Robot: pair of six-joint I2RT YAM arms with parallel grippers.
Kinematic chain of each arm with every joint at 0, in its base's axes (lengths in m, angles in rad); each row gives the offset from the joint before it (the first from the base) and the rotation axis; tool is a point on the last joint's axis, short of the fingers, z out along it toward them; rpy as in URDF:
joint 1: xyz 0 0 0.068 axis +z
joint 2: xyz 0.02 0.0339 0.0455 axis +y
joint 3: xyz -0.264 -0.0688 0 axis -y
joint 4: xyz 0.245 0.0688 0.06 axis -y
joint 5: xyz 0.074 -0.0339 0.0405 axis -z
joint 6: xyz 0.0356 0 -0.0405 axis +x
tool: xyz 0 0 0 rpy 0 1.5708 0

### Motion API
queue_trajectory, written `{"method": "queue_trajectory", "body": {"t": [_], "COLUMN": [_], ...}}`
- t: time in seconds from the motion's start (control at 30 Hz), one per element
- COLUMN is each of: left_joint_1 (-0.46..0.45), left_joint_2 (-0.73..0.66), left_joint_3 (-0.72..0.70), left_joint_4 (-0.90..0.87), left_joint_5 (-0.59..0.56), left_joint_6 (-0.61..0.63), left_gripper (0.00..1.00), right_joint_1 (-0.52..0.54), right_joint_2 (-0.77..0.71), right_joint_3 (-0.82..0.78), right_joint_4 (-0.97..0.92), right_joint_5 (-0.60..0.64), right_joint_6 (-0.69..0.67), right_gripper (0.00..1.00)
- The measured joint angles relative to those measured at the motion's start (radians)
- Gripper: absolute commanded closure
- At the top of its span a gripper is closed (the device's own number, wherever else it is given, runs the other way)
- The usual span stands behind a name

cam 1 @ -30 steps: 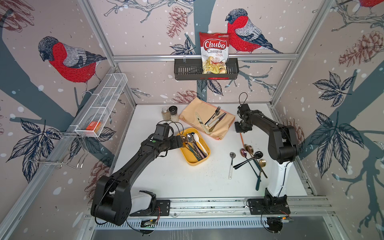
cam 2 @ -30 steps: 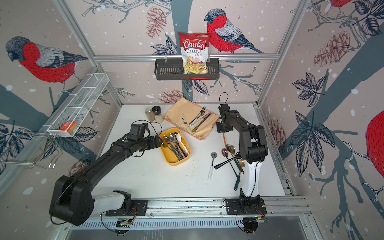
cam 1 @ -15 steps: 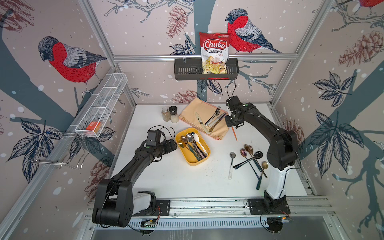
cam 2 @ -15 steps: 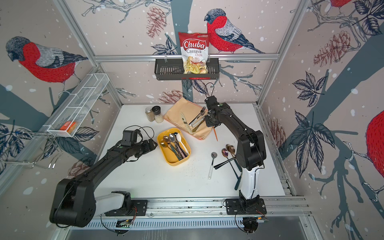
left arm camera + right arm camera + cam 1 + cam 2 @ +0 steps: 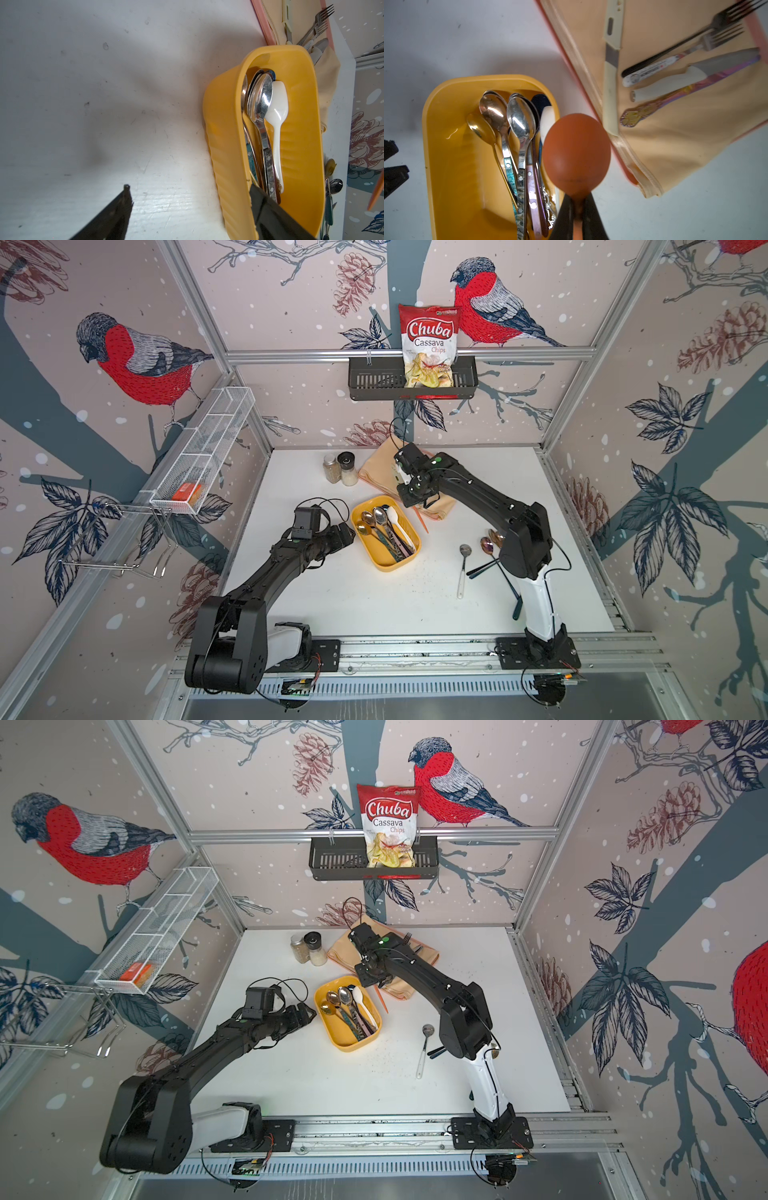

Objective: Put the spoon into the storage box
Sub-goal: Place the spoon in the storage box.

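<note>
- A white wire basket hangs on the left wall. A small orange box lies in its near end.
- The left fingers are spread wide apart and hold nothing. They sit low over the bench, just beside the left side of the storage box.
- Two little jars stand side by side at the back of the bench.
- The storage box is a flat yellow tray with round corners, in the middle of the bench. Many spoons lie in it, packed along one side, with their round ends toward the back wall. There is a small gold spoon, some shiny spoons and a white spoon. The side nearest the left arm is bare yellow.
- A black basket hangs on the back wall. A red and white chip bag stands in it.
- The right fingers pinch the spoon just below its round end.
- The spoon is orange-brown and dull. Its round end is smooth and shaped like an egg. Its thin handle runs back between the fingers.
- The spoon is up in the air, over the edge of the storage box nearest the cloth. It is not lying in the box.
- A peach cloth lies just behind the box, reaching to the right. Two forks and some knives lie on it.
- Some loose spoons lie on the bench near the right arm.
</note>
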Motion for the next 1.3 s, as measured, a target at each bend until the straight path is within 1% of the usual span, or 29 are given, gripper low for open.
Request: {"method": "queue_trajectory", "body": {"t": [0.3,0.5,0.73,0.87,0.97,1.13,1.3], "left_joint_1": [0.01,0.01,0.01,0.01,0.01,0.01,0.002], "left_joint_2": [-0.015,-0.013,-0.013,-0.017,-0.023,-0.026,-0.031], "left_joint_3": [-0.036,-0.036,-0.036,-0.035,-0.033,-0.014,0.023], "left_joint_4": [0.004,0.006,0.005,0.0,-0.008,-0.024,-0.061], "left_joint_5": [-0.004,-0.004,-0.004,-0.005,-0.021,-0.029,-0.056], "left_joint_6": [0.0,0.0,0.0,0.0,0.0,0.004,0.022], "left_gripper": [0.1,0.1,0.1,0.1,0.1,0.1,0.11], "right_joint_1": [0.067,0.07,0.069,0.069,0.069,0.069,0.069], "right_joint_2": [0.052,0.074,0.122,0.147,0.159,0.16,0.157], "right_joint_3": [-0.005,-0.045,-0.04,-0.035,-0.034,-0.022,0.011], "right_joint_4": [0.038,0.066,0.1,0.105,0.105,0.105,0.097], "right_joint_5": [-0.064,-0.079,-0.108,-0.119,-0.121,-0.121,-0.11], "right_joint_6": [0.046,0.064,0.068,0.071,0.071,0.071,0.071], "right_gripper": [0.92,0.92,0.89,0.85,0.77,0.68,0.66]}}
